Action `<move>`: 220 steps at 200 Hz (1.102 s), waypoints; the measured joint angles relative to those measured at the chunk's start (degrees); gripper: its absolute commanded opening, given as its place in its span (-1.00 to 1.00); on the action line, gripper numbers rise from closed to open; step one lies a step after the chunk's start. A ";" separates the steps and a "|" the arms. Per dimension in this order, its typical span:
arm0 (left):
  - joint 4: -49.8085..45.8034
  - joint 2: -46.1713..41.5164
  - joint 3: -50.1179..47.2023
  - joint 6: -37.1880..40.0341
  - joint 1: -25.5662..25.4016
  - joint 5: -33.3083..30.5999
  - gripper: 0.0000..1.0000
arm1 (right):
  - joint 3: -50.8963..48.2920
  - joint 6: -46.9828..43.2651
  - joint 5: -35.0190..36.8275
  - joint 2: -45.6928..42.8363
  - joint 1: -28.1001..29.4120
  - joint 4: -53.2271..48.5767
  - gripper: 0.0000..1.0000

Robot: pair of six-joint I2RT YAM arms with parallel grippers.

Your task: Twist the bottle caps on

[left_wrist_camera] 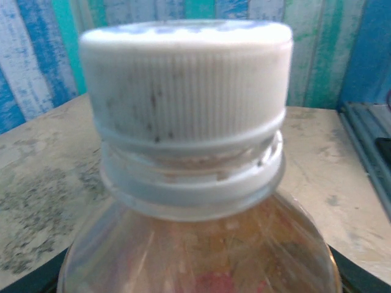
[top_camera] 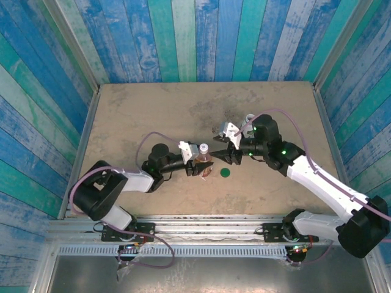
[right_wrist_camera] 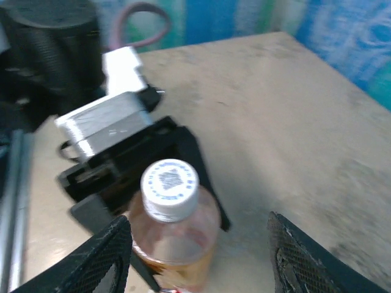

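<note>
**Top external view.** The left gripper (top_camera: 198, 165) had its fingers closed on the clear bottle (top_camera: 206, 163), which stood upright near the middle of the worktop (top_camera: 153, 110). The white cap (top_camera: 203, 148) sat on the bottle's neck. The right gripper (top_camera: 229, 154) was just beside the bottle. The green cap (top_camera: 225, 173) lay flat on the worktop, near the bottle and apart from both grippers.

**Left wrist view.** The white cap (left_wrist_camera: 186, 79) was seated over the neck with a gap above the collar ring. Whether it was fully tight could not be told. Amber liquid showed in the bottle (left_wrist_camera: 201, 250).

**Right wrist view.** The right fingers (right_wrist_camera: 104, 256) stood wide apart, open and holding nothing. The capped bottle (right_wrist_camera: 174, 226) was ahead of them and untouched, with the left fingers (right_wrist_camera: 195, 152) either side of its body.

**Judgement.** The step in hand appeared to be the capping of the clear bottle, at or near its end. The next move would call for a further twist if the cap proved loose. Otherwise it would call for picking the green cap up by its edge.

**Count.** Bottles seen: two. Caps: two, one white and fitted, one green and loose.
</note>
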 measured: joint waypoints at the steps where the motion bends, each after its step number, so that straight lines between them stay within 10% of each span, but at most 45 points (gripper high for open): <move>1: -0.15 -0.15 0.00 0.00 0.00 0.28 0.33 | 0.15 -0.20 -0.61 0.15 0.02 -0.17 0.18; 80: -5.38 -4.98 0.15 0.20 0.00 7.30 0.35 | 5.05 -4.66 -15.82 6.95 0.13 -3.06 -0.05; 220: -6.99 -7.21 0.15 0.02 -0.13 5.22 0.32 | 6.56 -1.55 -9.86 9.79 2.56 -1.44 -0.57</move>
